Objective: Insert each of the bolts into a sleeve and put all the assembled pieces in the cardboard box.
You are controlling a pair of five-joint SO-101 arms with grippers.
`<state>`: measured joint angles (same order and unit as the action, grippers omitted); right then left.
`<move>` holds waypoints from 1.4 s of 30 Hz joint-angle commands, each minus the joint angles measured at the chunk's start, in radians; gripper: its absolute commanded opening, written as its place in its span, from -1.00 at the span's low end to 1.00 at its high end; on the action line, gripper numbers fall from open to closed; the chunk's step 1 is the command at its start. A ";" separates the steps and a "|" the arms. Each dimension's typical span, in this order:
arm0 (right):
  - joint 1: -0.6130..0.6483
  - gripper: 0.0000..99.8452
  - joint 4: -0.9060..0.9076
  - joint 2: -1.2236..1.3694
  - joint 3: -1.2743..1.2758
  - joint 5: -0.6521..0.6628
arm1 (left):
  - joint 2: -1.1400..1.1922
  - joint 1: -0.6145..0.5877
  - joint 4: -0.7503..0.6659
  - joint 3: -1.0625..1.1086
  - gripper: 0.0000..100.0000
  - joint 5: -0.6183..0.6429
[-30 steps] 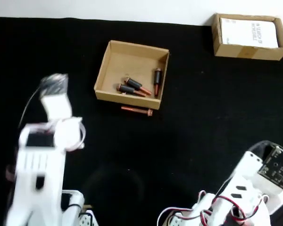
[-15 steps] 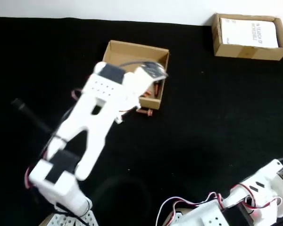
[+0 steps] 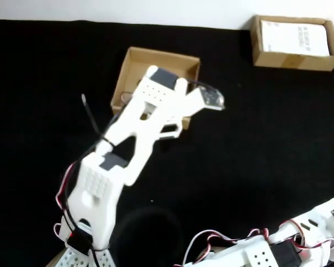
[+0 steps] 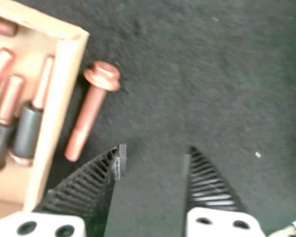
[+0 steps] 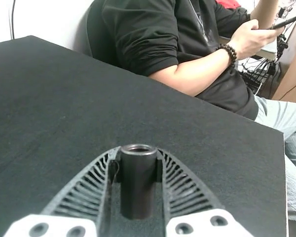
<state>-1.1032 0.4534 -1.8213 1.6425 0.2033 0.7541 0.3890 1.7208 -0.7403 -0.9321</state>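
A copper bolt (image 4: 91, 118) lies on the black table just outside the cardboard box wall (image 4: 59, 98). My left gripper (image 4: 153, 158) hovers open close beside it, with nothing between the fingers. Inside the box lie assembled pieces (image 4: 27, 128), copper bolts in dark sleeves. In the high view the left arm (image 3: 150, 117) stretches across the cardboard box (image 3: 131, 64) and hides most of its inside. My right gripper (image 5: 137, 153) is shut on a black sleeve (image 5: 137, 177), held upright with its open end up. The right arm (image 3: 300, 245) sits low at the table's near right corner.
A second cardboard box (image 3: 296, 41) holding a white sheet stands at the far right. Black table surface stretches between the two arms. The table's far edge (image 5: 153, 74) runs across the right wrist view.
The left arm has swung from the left side across to the front of the cardboard box. The right arm has sunk lower toward the near edge.
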 commanded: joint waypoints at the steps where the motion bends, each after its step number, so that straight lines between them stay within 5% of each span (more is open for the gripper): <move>1: -0.012 -0.98 -0.035 -0.012 0.019 0.011 | 0.081 0.010 0.012 -0.140 -0.54 -0.006; 15: 0.019 -0.98 -0.035 -0.012 0.045 0.006 | 0.387 0.010 0.012 -0.503 -0.56 -0.080; 24: 0.016 -0.98 -0.035 -0.012 0.047 0.009 | 0.430 0.018 0.011 -0.507 -0.95 -0.167; 42: 0.008 -0.98 -0.030 -0.012 0.065 0.011 | 0.331 0.021 0.020 -0.545 -0.97 0.029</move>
<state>-1.0955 0.4411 -1.8213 1.6594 0.2033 1.1699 0.4089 1.7423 -1.2467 -0.9106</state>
